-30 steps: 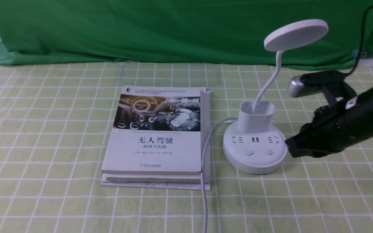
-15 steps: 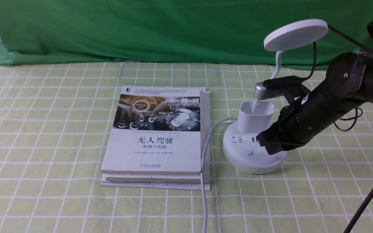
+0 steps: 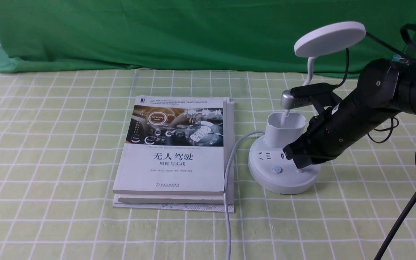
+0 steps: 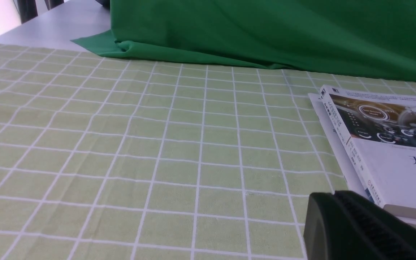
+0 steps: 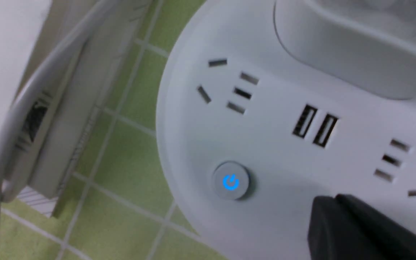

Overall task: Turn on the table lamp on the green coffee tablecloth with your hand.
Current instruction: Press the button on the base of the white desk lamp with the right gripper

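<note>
The white table lamp (image 3: 273, 180) stands on the green coffee tablecloth (image 3: 49, 126), its disc head (image 3: 329, 38) showing no glow. My right gripper (image 3: 294, 159), the black hand, is shut and empty, its tip down over the right side of the round base, where it covers the right button. In the right wrist view the tip (image 5: 323, 207) sits right beside the blue-lit power button (image 5: 230, 181), which also shows in the front view (image 3: 276, 169). I cannot tell whether the tip touches the base. My left gripper (image 4: 323, 202) is shut and empty, held level above the table, out of the front view.
A stack of books (image 3: 175, 151) lies left of the lamp and also shows in the left wrist view (image 4: 385, 144). The lamp's white cable (image 3: 228, 202) runs along the books' right edge toward the front. A dark green backdrop cloth (image 3: 193, 32) hangs behind.
My right arm has swung in from the right. Its tip has gone from beside the base onto it, then slightly further left and over the right button. The lamp has not moved.
</note>
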Robot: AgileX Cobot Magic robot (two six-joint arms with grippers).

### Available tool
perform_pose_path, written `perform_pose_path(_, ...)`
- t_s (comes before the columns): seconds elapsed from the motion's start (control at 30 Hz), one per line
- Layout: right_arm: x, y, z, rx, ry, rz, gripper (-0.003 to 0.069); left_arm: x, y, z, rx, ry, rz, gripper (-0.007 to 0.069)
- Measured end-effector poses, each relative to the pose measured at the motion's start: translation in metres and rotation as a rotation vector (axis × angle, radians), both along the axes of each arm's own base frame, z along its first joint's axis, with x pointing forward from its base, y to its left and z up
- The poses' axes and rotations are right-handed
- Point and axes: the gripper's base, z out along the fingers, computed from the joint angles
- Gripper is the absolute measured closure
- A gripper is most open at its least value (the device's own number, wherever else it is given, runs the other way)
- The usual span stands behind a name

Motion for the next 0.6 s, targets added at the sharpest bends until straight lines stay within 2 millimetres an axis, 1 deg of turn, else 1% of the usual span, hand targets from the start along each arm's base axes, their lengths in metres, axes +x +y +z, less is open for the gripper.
perform_pose_path(0.2, 0.0, 0.0, -0.001, -0.003, 0.012, -0.013, 0.0629, 0.0, 0.0, 0.0, 0.0, 0.0, 0.0, 0.0622)
perform_pose_path(0.37, 0.001, 0.0, -0.011, -0.011, 0.045, -0.014, 0.0629, 0.0, 0.0, 0.0, 0.0, 0.0, 0.0, 0.0622)
perform_pose_path(0.6, 0.003, 0.001, -0.011, -0.013, 0.055, -0.011, 0.0629, 0.0, 0.0, 0.0, 0.0, 0.0, 0.0, 0.0622)
